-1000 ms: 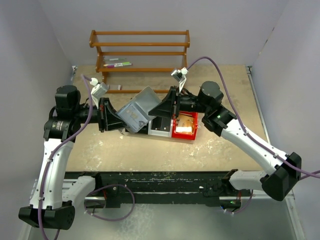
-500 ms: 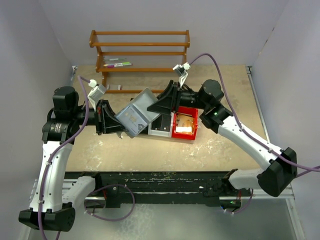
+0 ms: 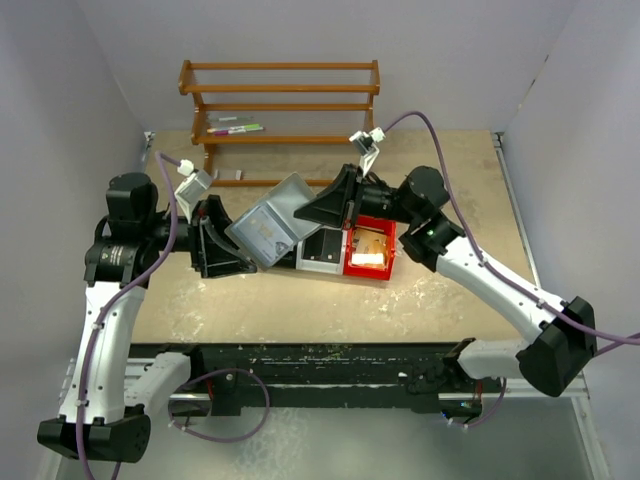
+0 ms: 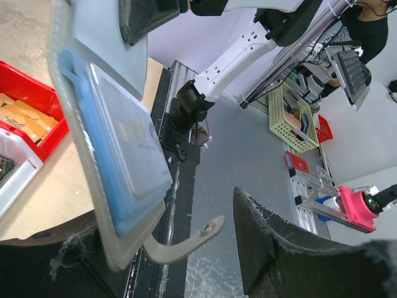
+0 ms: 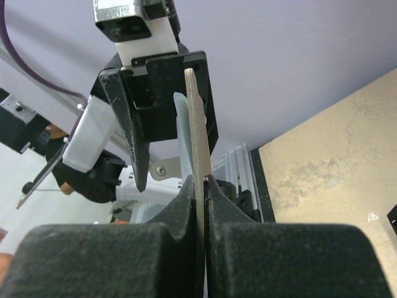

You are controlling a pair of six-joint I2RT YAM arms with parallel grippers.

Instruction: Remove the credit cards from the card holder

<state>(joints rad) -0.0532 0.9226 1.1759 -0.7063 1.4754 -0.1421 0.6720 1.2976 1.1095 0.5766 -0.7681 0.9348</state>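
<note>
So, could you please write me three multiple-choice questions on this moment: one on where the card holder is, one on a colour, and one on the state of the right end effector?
1. Where is the card holder?
A) flat on the table
B) lifted in the air
C) on the wooden rack

2. What colour is the bin that holds the tan flat pieces?
A) black
B) white
C) red

3. How is the right end effector?
A) open, touching nothing
B) shut on an edge of the card holder
C) shut on a marker

Answers:
1 B: the top view shows it raised, gripped at its upper edge.
2 C: the tan flat pieces lie in the red one.
3 B: the right wrist view shows both fingers pressed on the thin panel.
</note>
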